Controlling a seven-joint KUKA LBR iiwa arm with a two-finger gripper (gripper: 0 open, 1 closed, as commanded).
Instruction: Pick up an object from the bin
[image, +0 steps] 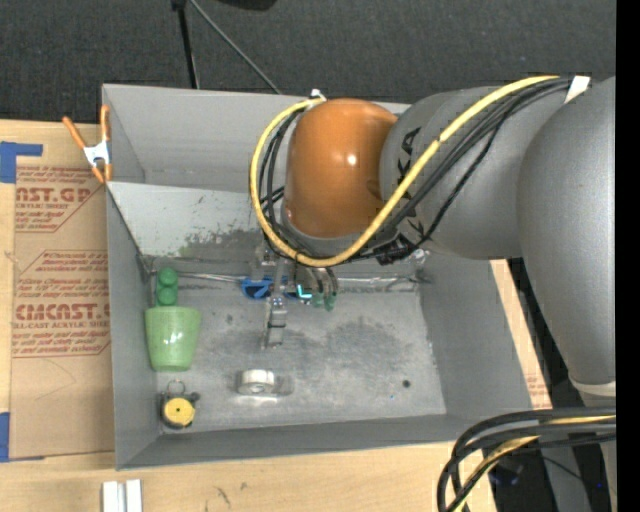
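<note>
My gripper (275, 328) hangs below the orange wrist cover, over the middle of the bin floor towards the back. A small blue thing (255, 288) lies just left of it, close to the back wall. A small clear round piece (258, 381) rests on the floor in front of the gripper, a short way towards the front wall. Nothing can be seen held in the gripper.
A pale green cup, with a darker green knobbly thing behind it, is along the left wall. A small yellow round thing (178, 411) sits in the front left corner. The arm and its cables cover the back right of the bin.
</note>
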